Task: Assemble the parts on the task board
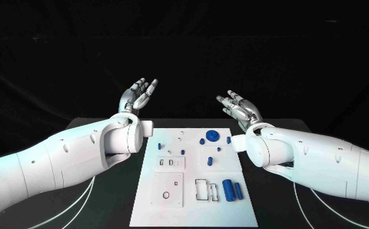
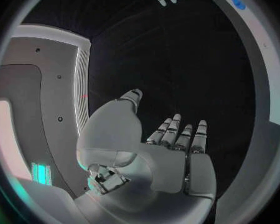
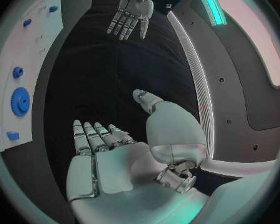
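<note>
The white task board [image 1: 231, 207] lies in the middle of the black table between my arms. Small blue parts sit on it: a round gear [image 1: 210, 133] near its far edge, a large cylinder [image 1: 228, 189] and a slimmer one [image 1: 238, 190] at the near right, and several small pieces around the middle. My left hand [image 1: 138, 94] is raised above the table's far left, fingers apart, holding nothing. My right hand [image 1: 240, 107] is raised at the far right, fingers spread and empty. The right wrist view shows the gear [image 3: 19, 101] on the board [image 3: 34, 55] and the left hand [image 3: 132, 15].
The board carries rectangular recesses and outlined slots [image 1: 202, 189] in its near half. Bare black table [image 1: 277, 207] lies on both sides of the board. Beyond the table's far edge everything is dark.
</note>
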